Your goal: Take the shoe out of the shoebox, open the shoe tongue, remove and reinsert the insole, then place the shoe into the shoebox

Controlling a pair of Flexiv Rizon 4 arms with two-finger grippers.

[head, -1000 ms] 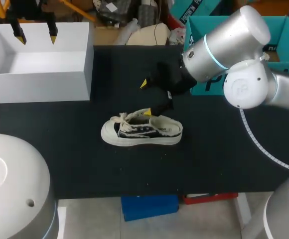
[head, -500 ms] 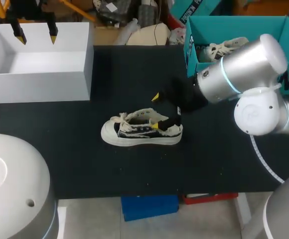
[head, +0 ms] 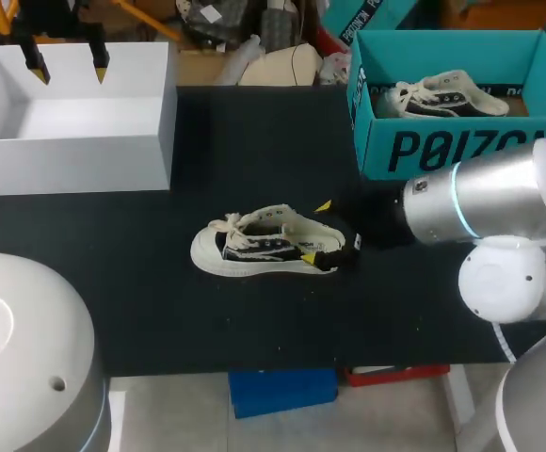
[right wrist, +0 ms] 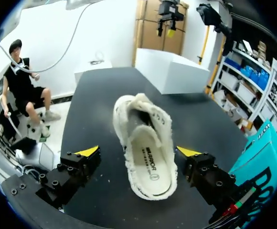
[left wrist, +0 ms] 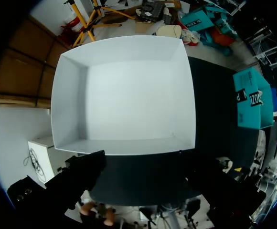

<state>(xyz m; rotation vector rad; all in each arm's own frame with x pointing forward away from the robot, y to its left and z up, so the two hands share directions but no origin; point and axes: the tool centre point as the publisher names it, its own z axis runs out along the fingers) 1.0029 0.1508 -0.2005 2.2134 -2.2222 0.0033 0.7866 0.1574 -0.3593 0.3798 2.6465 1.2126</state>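
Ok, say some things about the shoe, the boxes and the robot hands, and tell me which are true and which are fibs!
1. The shoe lies on the black table, outside both boxes. True.
2. The right gripper is squeezing the shoe tight. False: it is open, with one finger on each side of the shoe's heel end.
3. The teal shoebox has nothing in it. False: a second shoe lies inside.
4. The left gripper hangs over the white box. True.
5. The insole lies on the table next to the shoe. False: it sits inside the shoe.
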